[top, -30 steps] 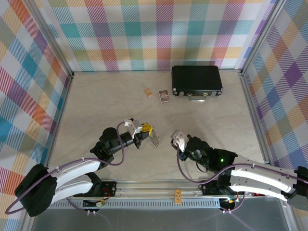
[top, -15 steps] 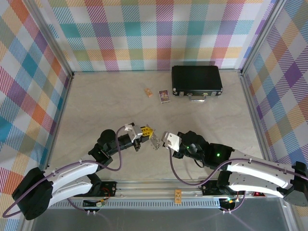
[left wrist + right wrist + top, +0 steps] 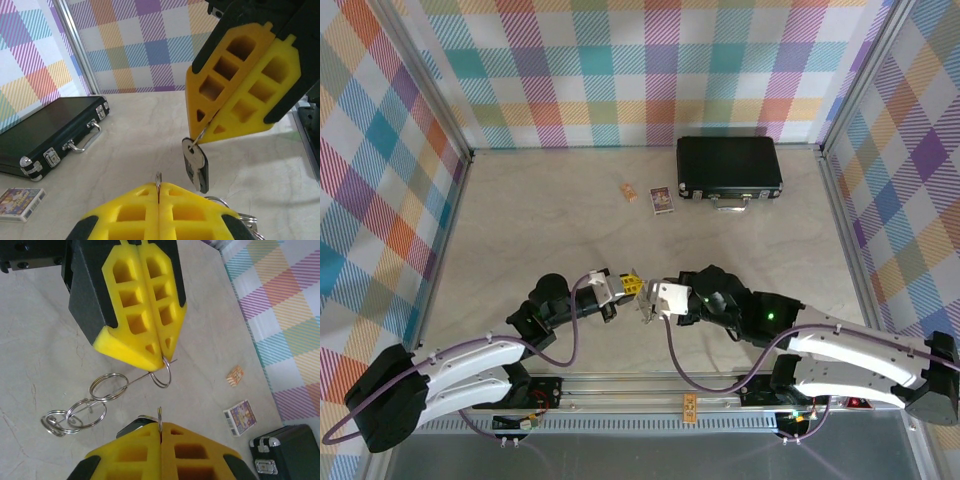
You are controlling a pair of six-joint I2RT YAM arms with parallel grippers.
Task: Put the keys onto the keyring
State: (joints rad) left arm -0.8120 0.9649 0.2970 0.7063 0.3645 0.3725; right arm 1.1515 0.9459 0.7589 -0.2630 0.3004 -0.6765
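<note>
My left gripper (image 3: 631,284) is shut on the keyring (image 3: 163,374), a wire ring pinched at its yellow fingertips (image 3: 150,347). A chain of further rings (image 3: 85,410) hangs from the keyring in the air. My right gripper (image 3: 647,300) is shut on a small ring from which a key (image 3: 195,164) with a black head hangs. In the left wrist view, the right gripper's yellow fingertips (image 3: 235,115) hover just above and ahead of my left gripper (image 3: 158,192). The two grippers face each other tip to tip, a short gap apart, high over the table.
A black case (image 3: 729,166) lies at the back right. A small card box (image 3: 662,200) and an orange packet (image 3: 629,192) sit left of it. Plaid walls with metal posts close in the table on three sides.
My right gripper has swung left with the key until it faces the left gripper. The left gripper has shifted slightly right and lower with the keyring.
</note>
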